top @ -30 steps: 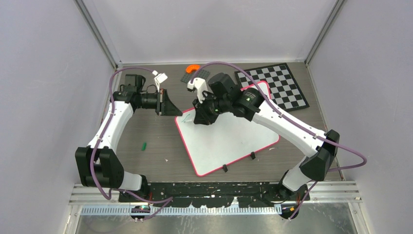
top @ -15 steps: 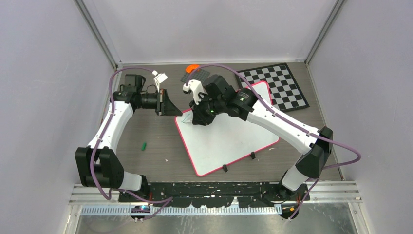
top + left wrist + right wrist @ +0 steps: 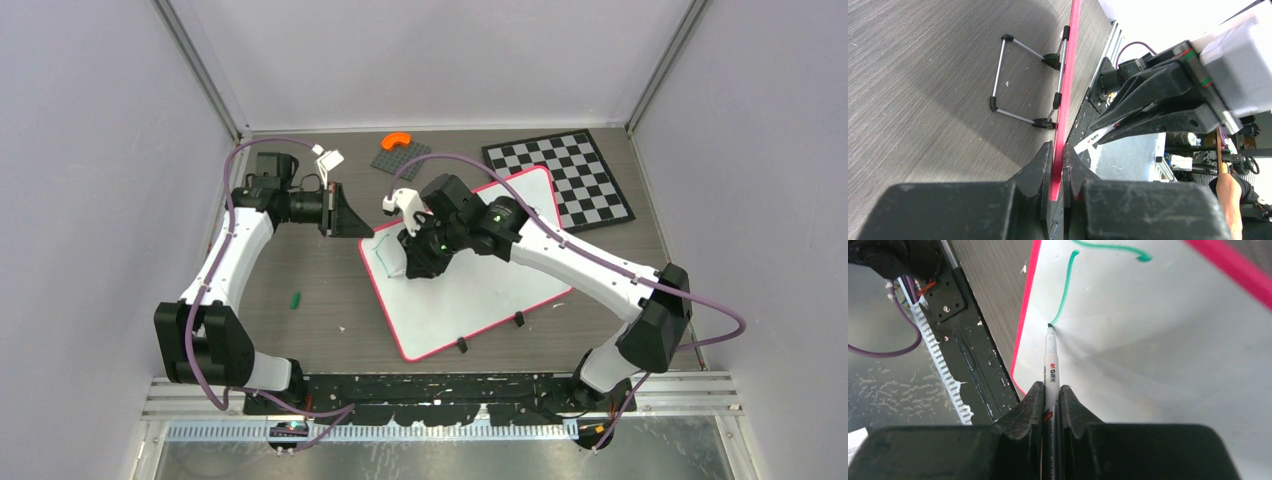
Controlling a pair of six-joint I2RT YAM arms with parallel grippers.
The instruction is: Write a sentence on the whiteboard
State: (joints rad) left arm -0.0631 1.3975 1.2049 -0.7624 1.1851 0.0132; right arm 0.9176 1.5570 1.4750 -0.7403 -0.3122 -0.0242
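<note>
Grey woodgrain table (image 3: 290, 255), whiteboard (image 3: 480, 285) mid-frame. Left gripper (image 3: 1058, 152) pinches its pink rim (image 3: 1070, 70), right gripper (image 3: 1051, 392) clamps the marker (image 3: 1050, 360), tip touching. If the rim slips, the green stroke (image 3: 1064, 290) probably skews.

Grey wood-grain bench (image 3: 300, 250). Carries the whiteboard (image 3: 480, 280) mid-bench, a checkered board (image 3: 560, 178) just beside it at far right, a dark grey plate (image 3: 388, 158) touching an orange piece (image 3: 396, 140) at the far edge, and a small green piece (image 3: 296, 298) at near left.

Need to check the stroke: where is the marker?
In the right wrist view, the marker, between the right fingers, touches the whiteboard near its red rim.
</note>
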